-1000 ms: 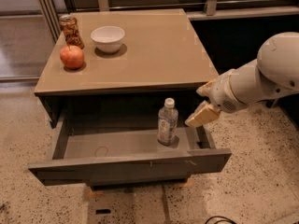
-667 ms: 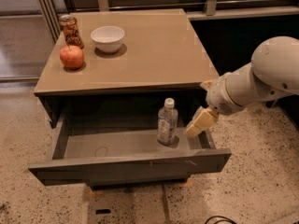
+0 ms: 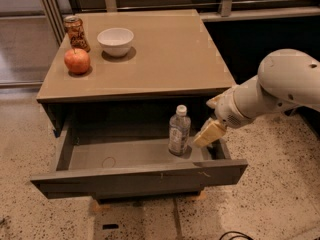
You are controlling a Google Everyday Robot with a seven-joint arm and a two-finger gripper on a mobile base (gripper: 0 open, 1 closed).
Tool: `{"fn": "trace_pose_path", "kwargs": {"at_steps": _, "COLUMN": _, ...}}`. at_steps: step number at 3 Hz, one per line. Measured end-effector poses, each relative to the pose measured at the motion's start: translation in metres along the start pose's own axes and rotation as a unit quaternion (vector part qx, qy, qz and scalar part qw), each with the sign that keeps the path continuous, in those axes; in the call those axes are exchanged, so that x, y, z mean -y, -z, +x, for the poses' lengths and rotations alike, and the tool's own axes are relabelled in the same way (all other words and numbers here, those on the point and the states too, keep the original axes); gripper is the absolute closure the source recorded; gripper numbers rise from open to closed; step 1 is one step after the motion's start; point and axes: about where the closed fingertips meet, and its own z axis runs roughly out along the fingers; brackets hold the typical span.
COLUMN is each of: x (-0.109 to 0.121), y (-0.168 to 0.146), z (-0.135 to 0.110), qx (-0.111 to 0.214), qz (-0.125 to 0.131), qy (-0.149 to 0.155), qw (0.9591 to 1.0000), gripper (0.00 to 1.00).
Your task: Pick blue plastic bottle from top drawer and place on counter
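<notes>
White arm is entering from the 3 o'clock edge, forearm sloping down toward 8 o'clock. Hand is hanging inside the open top drawer, tilted, just beside the blue plastic bottle at its 3 o'clock; whether it is released or clenched cannot be told, nor whether it is touching the bottle. Bottle is standing upright on the drawer floor, right of centre. Tabletop is carrying a white bowl, apple and can at its 10 o'clock corner.
</notes>
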Motion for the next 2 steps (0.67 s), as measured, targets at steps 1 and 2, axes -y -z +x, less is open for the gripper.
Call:
{"fn": "trace_pose_path", "kwargs": {"at_steps": 1, "x": 0.0010, "y": -0.0172, "z": -0.0008, "qx": 0.002, "qz": -0.005, "qy": -0.003, "qw": 1.0000, "gripper": 0.35}}
{"fn": "trace_pose_path", "kwargs": {"at_steps": 2, "x": 0.0052, "y": -0.0269, "z": -0.0028, "qx": 0.008, "qz": -0.001, "qy": -0.003, "qw": 1.0000, "gripper": 0.31}}
